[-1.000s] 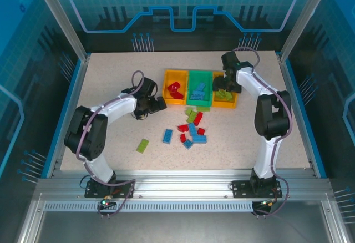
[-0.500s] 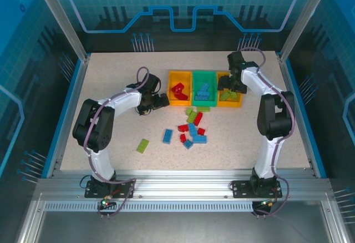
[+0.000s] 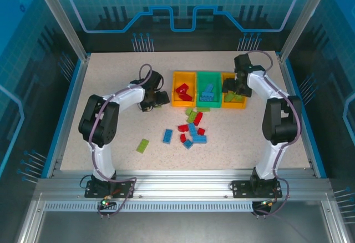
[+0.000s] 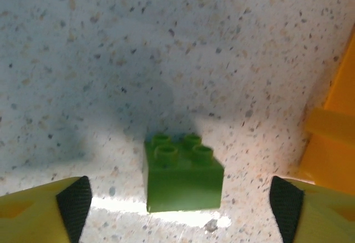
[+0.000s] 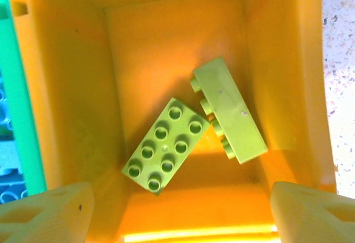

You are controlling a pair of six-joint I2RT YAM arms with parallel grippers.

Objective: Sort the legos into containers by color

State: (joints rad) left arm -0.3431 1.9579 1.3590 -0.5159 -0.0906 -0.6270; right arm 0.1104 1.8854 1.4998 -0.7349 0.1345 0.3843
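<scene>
your left gripper [image 4: 180, 201] straddles, jaws wide, a green lego [image 4: 182, 176] on the table [image 4: 166, 43] beside an orange bin [image 4: 333, 137], and your right gripper [image 5: 180, 212], equally wide, hangs over two lime legos [image 5: 165, 145] in the right-hand bin [image 5: 277, 60].

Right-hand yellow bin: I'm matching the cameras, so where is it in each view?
Top external: right-hand yellow bin, right end of the row, upper right of centre.
Right wrist: centre of frame, two lime bricks inside.
Shared landmark: the green bin next to it on its left.
</scene>
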